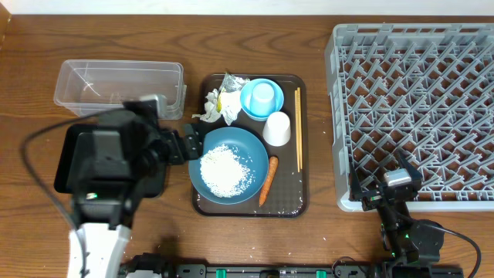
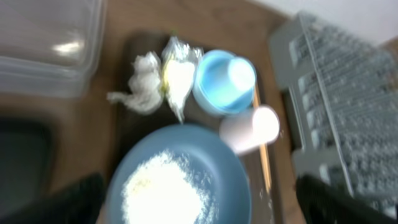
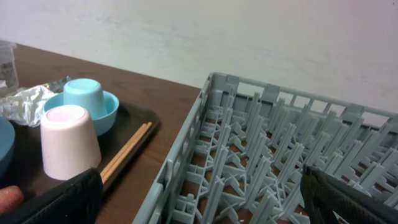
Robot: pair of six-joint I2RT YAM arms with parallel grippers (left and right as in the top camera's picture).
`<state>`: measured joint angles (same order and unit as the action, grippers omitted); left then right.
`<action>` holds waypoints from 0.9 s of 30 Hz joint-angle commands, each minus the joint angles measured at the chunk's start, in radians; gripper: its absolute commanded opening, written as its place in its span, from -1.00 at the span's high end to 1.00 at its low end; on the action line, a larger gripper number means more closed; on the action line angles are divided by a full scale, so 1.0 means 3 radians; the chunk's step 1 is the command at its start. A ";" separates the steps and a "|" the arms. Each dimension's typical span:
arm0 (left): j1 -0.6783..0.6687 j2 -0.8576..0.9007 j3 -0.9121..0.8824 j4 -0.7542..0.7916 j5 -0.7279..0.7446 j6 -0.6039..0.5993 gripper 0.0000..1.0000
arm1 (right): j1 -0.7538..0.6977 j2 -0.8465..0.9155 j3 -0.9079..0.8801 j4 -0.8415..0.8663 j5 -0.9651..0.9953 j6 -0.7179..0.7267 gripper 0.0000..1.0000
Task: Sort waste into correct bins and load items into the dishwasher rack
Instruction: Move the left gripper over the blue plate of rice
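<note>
Step in hand, as judged: the opening one, with nothing sorted or loaded.

- Left gripper (image 1: 191, 145): jaws wide, empty.
- Just beneath: glossy round big dark blue bowl (image 1: 248, 144) with a heap of loose white rice grains (image 1: 222, 171).
- Ahead: crumpled white tissue (image 1: 210, 106), crinkled silver-yellow-green wrapper (image 1: 229, 91), small light blue bowl (image 1: 248, 106), smooth pale pink cup (image 1: 277, 128), thin wooden chopsticks (image 1: 299, 127).
- To its left: clear rectangular plastic tub (image 1: 116, 77).
- Right gripper (image 1: 386, 193): wide, empty, at the near edge of the light grey lattice dishwasher rack (image 1: 417, 93).

Next move probably calls for a firm rim grasp and a level lift.

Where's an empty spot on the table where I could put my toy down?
Bare table shows in the strip between the brown tray and the grey rack, and in front of the tray. The tray itself is packed full, with the left pincer crowding its left side.
</note>
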<state>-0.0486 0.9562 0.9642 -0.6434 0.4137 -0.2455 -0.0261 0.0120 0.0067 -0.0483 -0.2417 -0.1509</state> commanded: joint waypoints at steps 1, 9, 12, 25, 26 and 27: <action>-0.0039 0.0067 0.0753 -0.0595 -0.0309 0.0261 -0.99 | -0.0042 -0.0020 -0.0004 -0.0015 0.0017 -0.0038 -0.99; -0.0324 0.0153 0.0927 -0.1142 0.0571 0.0137 -0.99 | -0.0043 -0.0020 -0.0004 -0.0015 0.0017 -0.0038 -0.98; -0.0524 0.0249 0.0919 -0.1208 0.0449 0.0029 -0.99 | -0.0043 -0.0020 -0.0004 -0.0015 0.0017 -0.0038 -0.99; -0.2319 0.1372 0.0931 -0.1237 -0.1659 -0.0746 -0.99 | -0.0043 -0.0020 -0.0004 -0.0015 0.0017 -0.0038 -0.98; -0.2372 0.1492 0.0931 -0.1232 -0.1734 -0.0745 -0.99 | -0.0043 -0.0020 -0.0004 -0.0015 0.0017 -0.0038 -0.98; -0.2399 0.1591 0.0931 -0.1232 -0.1762 -0.0746 -0.99 | -0.0043 -0.0020 -0.0004 -0.0015 0.0017 -0.0038 -0.99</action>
<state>-0.7372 1.3651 1.2476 -1.0111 0.0441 -0.4355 -0.0261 0.0120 0.0071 -0.0486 -0.2390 -0.1509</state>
